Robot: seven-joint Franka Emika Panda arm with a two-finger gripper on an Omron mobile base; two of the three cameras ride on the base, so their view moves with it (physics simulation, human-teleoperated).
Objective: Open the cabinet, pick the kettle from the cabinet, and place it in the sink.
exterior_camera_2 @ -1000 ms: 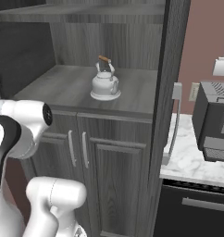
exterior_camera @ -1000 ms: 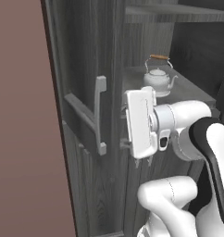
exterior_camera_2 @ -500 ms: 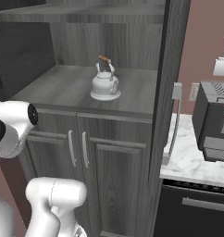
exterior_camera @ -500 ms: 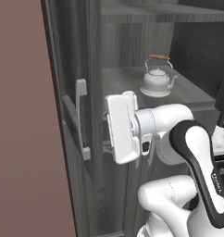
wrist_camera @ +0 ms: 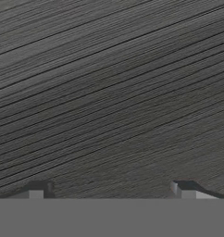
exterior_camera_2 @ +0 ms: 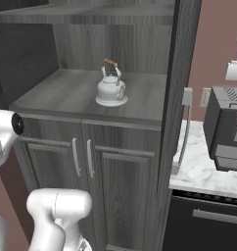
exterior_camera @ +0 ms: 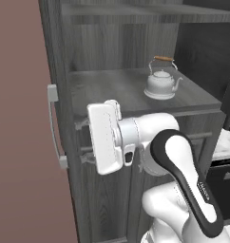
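The cabinet [exterior_camera: 64, 57] stands with both tall doors swung wide. Its left door [exterior_camera: 60, 142] shows edge-on with its long silver handle [exterior_camera: 53, 128]. On the open shelf sits the kettle [exterior_camera: 162, 81], white-silver with a brown handle bar, also seen as the kettle [exterior_camera_2: 111, 89]. My gripper [exterior_camera: 82, 141] is open and empty, low and left of the kettle, its fingertips [exterior_camera: 80, 125] against the inner face of the left door. In the hand view the gripper [wrist_camera: 109, 192] faces close dark wood grain [wrist_camera: 109, 92]. The sink is out of view.
The right door [exterior_camera_2: 181, 88] stands edge-on with its handle [exterior_camera_2: 184, 132]. Below the shelf are shorter doors with small handles [exterior_camera_2: 75, 157]. A marble counter [exterior_camera_2: 201, 171] with a dark appliance [exterior_camera_2: 228, 127] lies to the right, over a dark drawer front [exterior_camera_2: 208, 215].
My hand has swept left with the left door, which now stands wider open. The kettle has not moved and the jaws stayed open.
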